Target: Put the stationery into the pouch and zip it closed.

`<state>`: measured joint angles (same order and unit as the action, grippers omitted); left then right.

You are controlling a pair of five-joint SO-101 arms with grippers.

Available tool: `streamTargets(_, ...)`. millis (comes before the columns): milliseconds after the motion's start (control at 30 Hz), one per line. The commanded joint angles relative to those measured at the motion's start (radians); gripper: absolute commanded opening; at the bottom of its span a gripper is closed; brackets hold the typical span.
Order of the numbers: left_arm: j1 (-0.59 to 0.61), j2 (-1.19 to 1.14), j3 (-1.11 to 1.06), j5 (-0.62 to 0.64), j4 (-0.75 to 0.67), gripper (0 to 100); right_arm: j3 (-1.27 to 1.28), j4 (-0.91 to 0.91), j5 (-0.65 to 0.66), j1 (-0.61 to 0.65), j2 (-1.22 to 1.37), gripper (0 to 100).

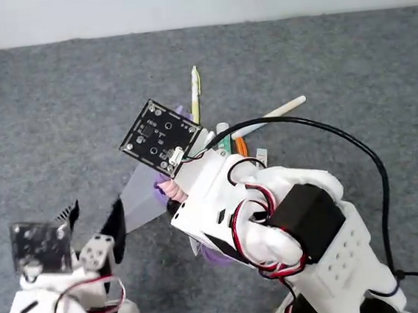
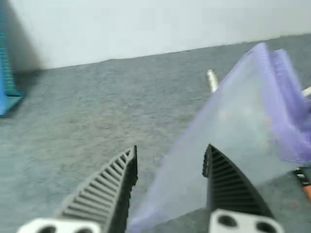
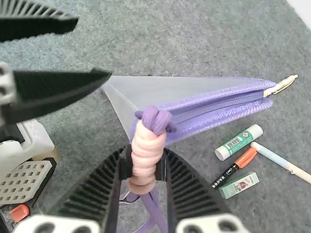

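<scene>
Holds the purple pouch up near the middle of the grey surface by its pink pull, pinched in the right gripper, and straddles its clear corner with the spread left gripper, seemingly to steady it for the stationery loose beside it.

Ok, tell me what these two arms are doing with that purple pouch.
The right gripper is shut on the pink zipper pull of the pouch. The left gripper is open at the pouch's clear end. A glue stick, an orange marker and a pale pen lie on the table beside it, not yet packed.
</scene>
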<state>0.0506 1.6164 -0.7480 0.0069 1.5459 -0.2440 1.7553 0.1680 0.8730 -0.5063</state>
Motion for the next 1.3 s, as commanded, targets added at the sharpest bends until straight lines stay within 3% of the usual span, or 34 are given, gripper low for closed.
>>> streamTargets(0, -0.08, -0.018, 0.091, 0.101, 0.034, 24, -0.02, 0.031, -0.003, 0.005, -0.022, 0.8)
streamTargets(533, -0.118, -0.025, 0.111, 0.238, 0.035, 28, -0.02, 0.03, -0.014, 0.005, -0.024, 0.8)
streamTargets(700, -0.124, -0.124, 0.166, 0.264, 0.028, 28, -0.02, 0.03, -0.014, 0.005, -0.031, 0.8)
streamTargets(900, -0.238, -0.282, 0.269, 0.354, 0.021, 28, -0.025, 0.03, -0.005, 0.005, -0.031, 0.8)
streamTargets(1167, -0.25, -0.318, 0.312, 0.359, 0.021, 28, -0.026, 0.008, -0.002, 0.005, -0.033, 0.8)
streamTargets(1267, -0.252, -0.319, 0.312, 0.358, 0.021, 28, -0.026, -0.004, 0.064, 0.005, -0.033, 0.8)
